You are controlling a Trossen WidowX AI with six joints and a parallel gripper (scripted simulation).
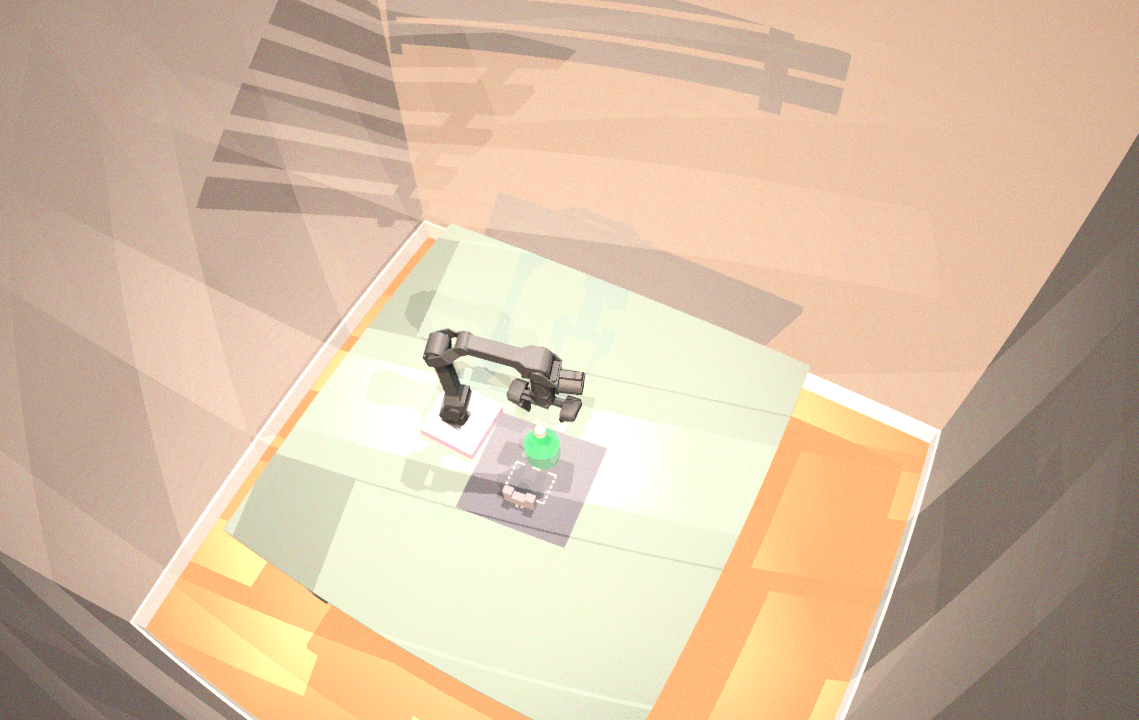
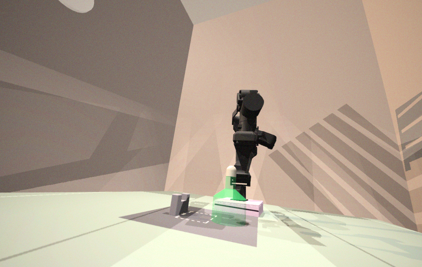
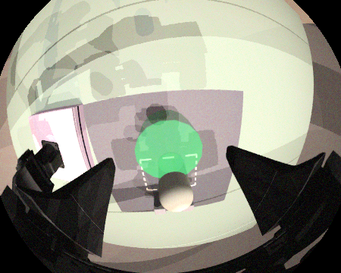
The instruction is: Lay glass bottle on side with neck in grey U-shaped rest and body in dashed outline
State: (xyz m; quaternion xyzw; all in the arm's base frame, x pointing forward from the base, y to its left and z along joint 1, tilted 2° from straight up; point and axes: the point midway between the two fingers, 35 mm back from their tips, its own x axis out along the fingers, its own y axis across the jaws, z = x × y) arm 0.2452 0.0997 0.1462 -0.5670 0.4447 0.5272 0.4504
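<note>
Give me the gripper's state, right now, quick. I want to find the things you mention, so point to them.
Black parallel-jaw gripper (image 1: pixel 543 413) (image 3: pixel 170 158): open, fingers wide apart, holding nothing; the green glass bottle (image 1: pixel 542 447) (image 2: pixel 229 209) (image 3: pixel 168 145) stands upright, ungripped.

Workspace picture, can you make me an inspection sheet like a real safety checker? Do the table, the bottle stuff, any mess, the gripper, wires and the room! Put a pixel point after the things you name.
Surface: pale green table (image 1: pixel 483 608) (image 2: pixel 73 239) (image 3: pixel 254 68), with a purplish mat (image 1: pixel 573 510) (image 2: pixel 239 234) (image 3: pixel 223 110).
Job's things: bottle (image 1: pixel 542 449) (image 2: pixel 225 193) (image 3: pixel 168 140) upright on the mat, not laid down; outline (image 1: pixel 550 488) (image 2: pixel 197 221) (image 3: pixel 143 175) beside it; rest (image 1: pixel 518 497) (image 2: pixel 175 205) (image 3: pixel 160 211) at the outline's far end from the bottle.
Clutter: nothing seen.
Gripper: open (image 1: pixel 544 407) (image 2: pixel 246 159) (image 3: pixel 171 156), above the bottle, holding nothing.
Cables: nothing seen.
Surroundings: walls (image 1: pixel 734 179) (image 2: pixel 272 49) (image 3: pixel 330 91) with striped shadows; orange floor (image 1: pixel 824 510).
</note>
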